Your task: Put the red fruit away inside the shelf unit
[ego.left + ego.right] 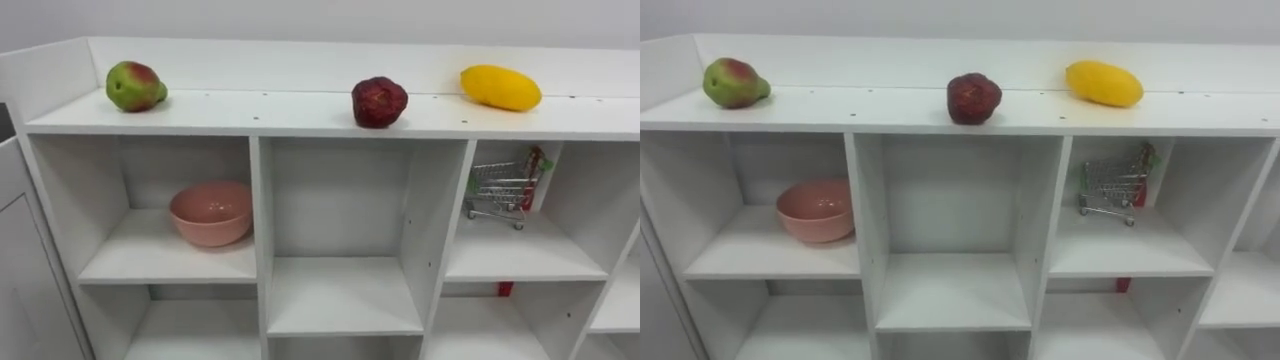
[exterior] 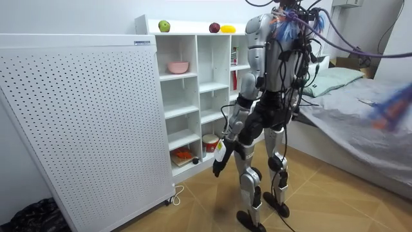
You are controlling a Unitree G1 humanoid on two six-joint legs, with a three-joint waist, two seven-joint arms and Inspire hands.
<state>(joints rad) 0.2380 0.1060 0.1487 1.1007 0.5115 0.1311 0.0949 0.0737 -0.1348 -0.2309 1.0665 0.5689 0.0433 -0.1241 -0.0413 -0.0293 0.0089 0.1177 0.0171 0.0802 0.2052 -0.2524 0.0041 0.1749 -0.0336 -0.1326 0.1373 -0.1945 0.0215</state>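
Three fruits lie on top of the white closet (image 1: 300, 112). A green and red pear (image 1: 134, 86) is at the left end, a dark red fruit (image 1: 378, 102) is near the middle at the front edge, and a yellow mango (image 1: 500, 87) is at the right. In the room view I stand facing the closet (image 2: 193, 96), about a step from it. My left hand (image 2: 219, 165) hangs low beside my thigh, well below the top board, and holds nothing that I can make out.
A pink bowl (image 1: 211, 212) sits in the upper left compartment and a toy shopping cart (image 1: 505, 186) in the upper right one. The middle compartment (image 1: 340, 200) is bare. A white pegboard panel (image 2: 77, 122) stands at the room view's left, a bed (image 2: 360, 122) at its right.
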